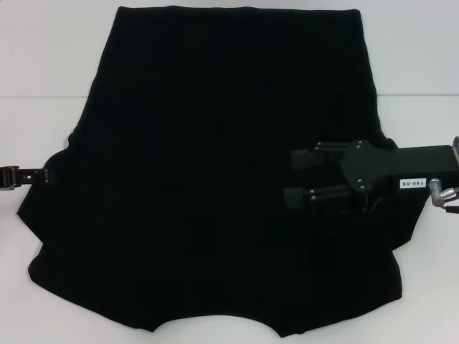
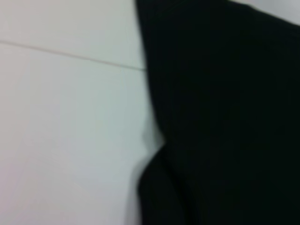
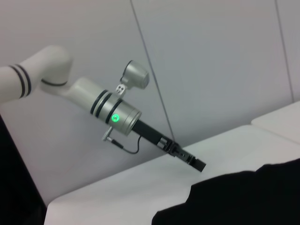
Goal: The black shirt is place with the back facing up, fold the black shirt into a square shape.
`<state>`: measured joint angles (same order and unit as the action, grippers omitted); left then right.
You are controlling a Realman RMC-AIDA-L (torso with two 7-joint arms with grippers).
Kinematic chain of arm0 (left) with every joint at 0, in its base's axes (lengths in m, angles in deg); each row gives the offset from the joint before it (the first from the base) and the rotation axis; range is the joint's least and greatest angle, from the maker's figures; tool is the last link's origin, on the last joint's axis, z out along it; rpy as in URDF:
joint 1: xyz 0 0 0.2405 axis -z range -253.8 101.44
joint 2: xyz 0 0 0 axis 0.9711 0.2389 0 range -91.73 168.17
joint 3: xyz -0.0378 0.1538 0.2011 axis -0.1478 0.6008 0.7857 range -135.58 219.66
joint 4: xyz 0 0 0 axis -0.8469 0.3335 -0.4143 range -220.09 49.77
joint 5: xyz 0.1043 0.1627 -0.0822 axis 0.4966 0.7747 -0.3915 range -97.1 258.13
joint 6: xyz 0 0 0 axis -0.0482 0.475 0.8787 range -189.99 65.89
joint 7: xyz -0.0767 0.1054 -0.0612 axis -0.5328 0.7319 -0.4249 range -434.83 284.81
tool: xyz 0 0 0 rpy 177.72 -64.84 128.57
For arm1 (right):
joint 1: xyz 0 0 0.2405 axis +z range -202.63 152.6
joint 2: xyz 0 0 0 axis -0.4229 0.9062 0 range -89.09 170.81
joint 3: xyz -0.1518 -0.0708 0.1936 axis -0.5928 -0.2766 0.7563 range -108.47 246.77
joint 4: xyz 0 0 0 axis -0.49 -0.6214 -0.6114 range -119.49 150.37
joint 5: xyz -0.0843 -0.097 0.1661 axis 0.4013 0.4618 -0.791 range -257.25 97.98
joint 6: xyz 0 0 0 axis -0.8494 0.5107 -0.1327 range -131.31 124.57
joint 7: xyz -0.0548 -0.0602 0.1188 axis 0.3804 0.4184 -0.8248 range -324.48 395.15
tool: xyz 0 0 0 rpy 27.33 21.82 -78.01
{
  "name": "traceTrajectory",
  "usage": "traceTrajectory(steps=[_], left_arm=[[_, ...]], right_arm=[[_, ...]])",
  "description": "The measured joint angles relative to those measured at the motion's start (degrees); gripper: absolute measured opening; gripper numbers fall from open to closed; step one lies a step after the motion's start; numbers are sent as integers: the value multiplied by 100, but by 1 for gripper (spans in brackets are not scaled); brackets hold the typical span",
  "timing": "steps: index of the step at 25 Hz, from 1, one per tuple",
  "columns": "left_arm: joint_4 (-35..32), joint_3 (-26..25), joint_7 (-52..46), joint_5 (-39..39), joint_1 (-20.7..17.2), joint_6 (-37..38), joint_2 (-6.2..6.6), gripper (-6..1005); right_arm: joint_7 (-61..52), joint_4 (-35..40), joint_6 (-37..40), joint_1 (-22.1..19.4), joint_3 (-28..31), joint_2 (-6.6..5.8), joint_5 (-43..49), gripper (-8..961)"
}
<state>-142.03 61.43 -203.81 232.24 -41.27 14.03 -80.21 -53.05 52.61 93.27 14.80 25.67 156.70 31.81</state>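
The black shirt [image 1: 215, 179] lies spread flat on the white table [image 1: 43, 72] and fills most of the head view, plain side up, with no lettering showing. My right gripper [image 1: 295, 178] hovers over the shirt's right part, pointing left, open and empty. My left gripper [image 1: 44, 174] lies low at the shirt's left edge near the sleeve, with its fingers open. It also shows in the right wrist view [image 3: 201, 165], its tip just beside the shirt's edge [image 3: 243, 197]. The left wrist view shows only the shirt's edge [image 2: 225, 117] on the table.
White table shows at the left [image 1: 36, 251], the right [image 1: 430, 86] and behind the shirt. A thin seam line [image 2: 70, 55] runs across the tabletop. A pale wall [image 3: 211, 56] stands behind the left arm [image 3: 84, 93].
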Motion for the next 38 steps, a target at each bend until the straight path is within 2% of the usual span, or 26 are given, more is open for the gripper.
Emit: traceTrajectory(steps=[9,16,32,38], left_arm=[[62,390,-562,573,48,-325,-19,932],[302,566,-774,723,63,-589,-39,930],[505,622,-786,743,51,-739,-60,926],[505,644,-713,778,51,-756,-69,732]], right_arm=[[-37,0,-39,16,-38,0,-30,912],[-29,0,-55,13,-4,0,-35,911],[-24,39,-58,-18,113,-1,-35,912],[-27,52,-57,-26,157,-8,-35,912]])
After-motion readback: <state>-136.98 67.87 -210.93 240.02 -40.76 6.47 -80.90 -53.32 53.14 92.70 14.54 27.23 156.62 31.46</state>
